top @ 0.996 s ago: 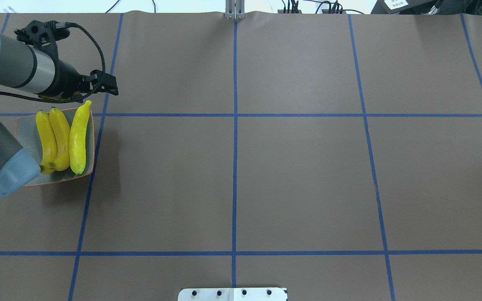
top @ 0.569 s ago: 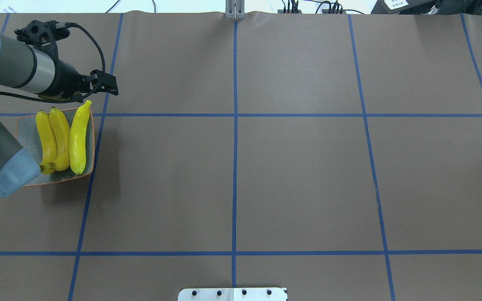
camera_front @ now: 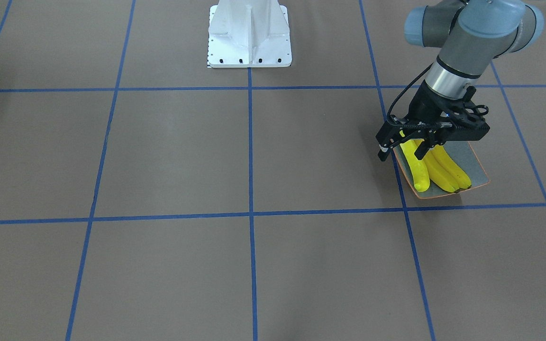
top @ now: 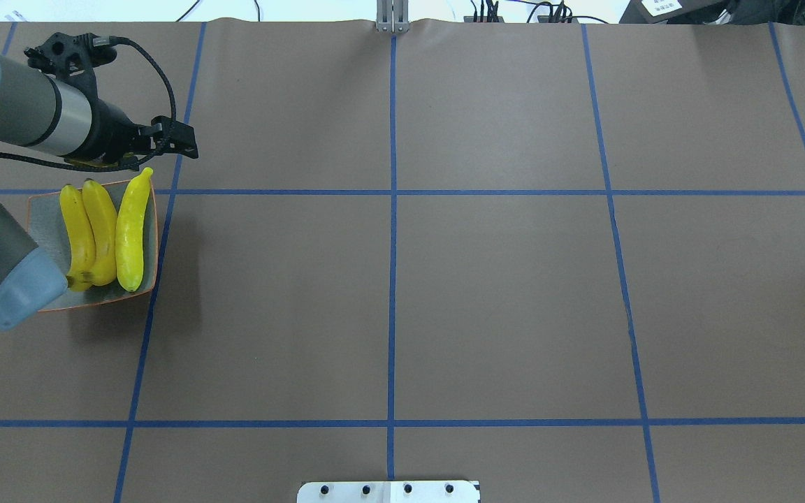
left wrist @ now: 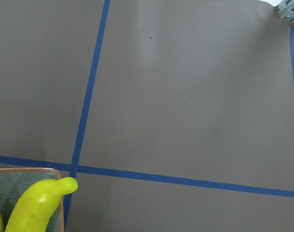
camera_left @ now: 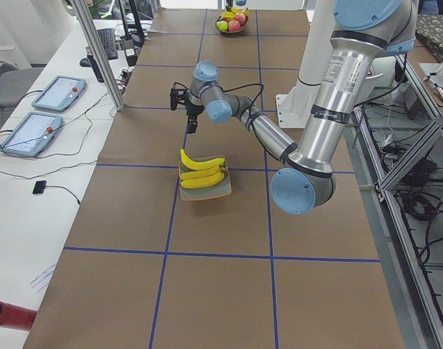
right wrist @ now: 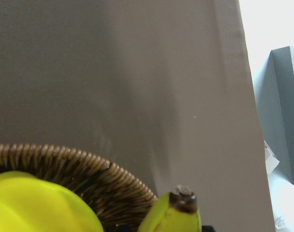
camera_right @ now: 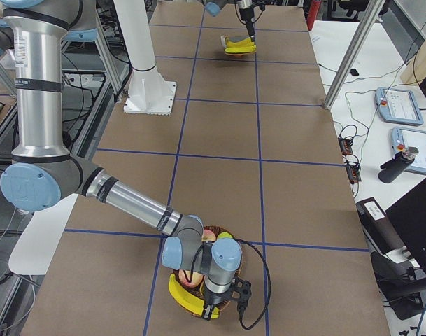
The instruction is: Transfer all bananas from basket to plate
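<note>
While plate point(top: 42, 225) holds bananas point(top: 103, 232), left claw point(camera_front: 401, 152) open

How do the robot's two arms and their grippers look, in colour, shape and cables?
The left arm is a round silver-grey tube with pale blue-grey joint caps and a shiny silver ring at the wrist. The left gripper is black with two fingers, and a black cable loops beside it. The right arm looks the same; the right gripper is black too.

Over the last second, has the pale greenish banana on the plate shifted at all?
No. In the overhead view the pale banana lies where it did, along the right rim of the plate, its tip just past the blue tape line.
</note>
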